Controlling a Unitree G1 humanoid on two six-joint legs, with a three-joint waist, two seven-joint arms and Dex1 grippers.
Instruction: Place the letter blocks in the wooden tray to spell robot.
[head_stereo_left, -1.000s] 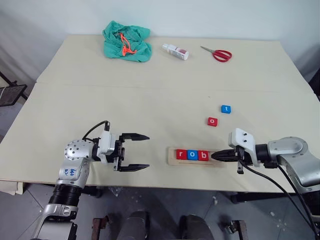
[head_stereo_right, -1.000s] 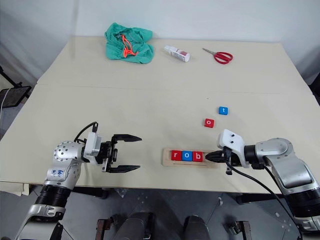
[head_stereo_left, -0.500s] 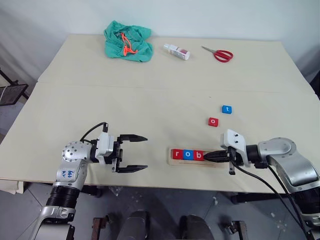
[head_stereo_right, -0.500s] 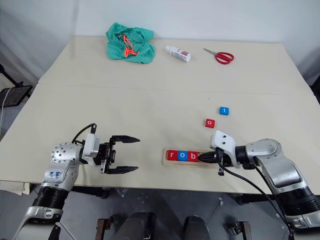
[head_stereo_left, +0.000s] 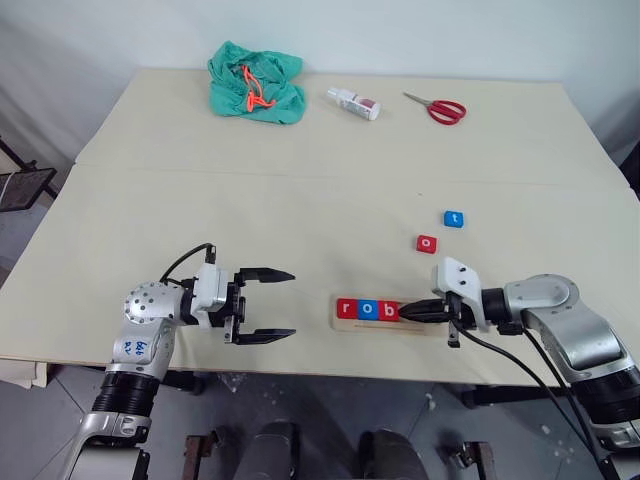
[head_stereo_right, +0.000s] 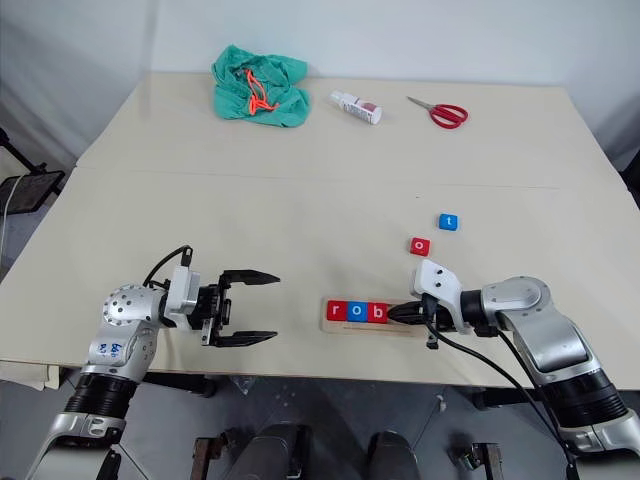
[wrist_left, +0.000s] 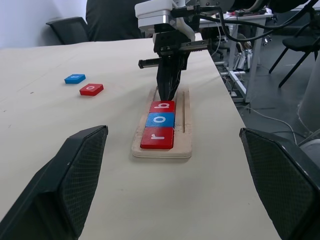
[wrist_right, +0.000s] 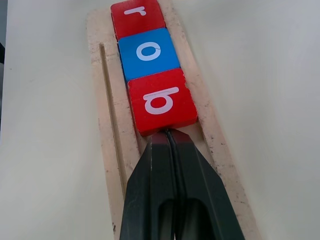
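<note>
- Beige table (head_stereo_left: 300, 210), wooden tray (head_stereo_left: 345, 322) near front edge w/ red r (head_stereo_left: 346, 309), blue o (head_stereo_left: 367, 310), red b (head_stereo_left: 388, 311).
- Right gripper (head_stereo_left: 409, 313) clenched, tips touching b's end, nothing held.
- Left gripper (head_stereo_left: 286, 304) spread, empty, well left of tray.
- Loose red o (head_stereo_left: 427, 243), blue t (head_stereo_left: 454, 217) behind tray.

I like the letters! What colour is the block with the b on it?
Red, with a white letter. The b block shows best in the right wrist view.

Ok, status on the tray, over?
Right gripper shut, tips against the b block. Left gripper open, holding nothing. Wooden tray holds r, o, b. Red o and blue t loose on table, unobstructed.
</note>
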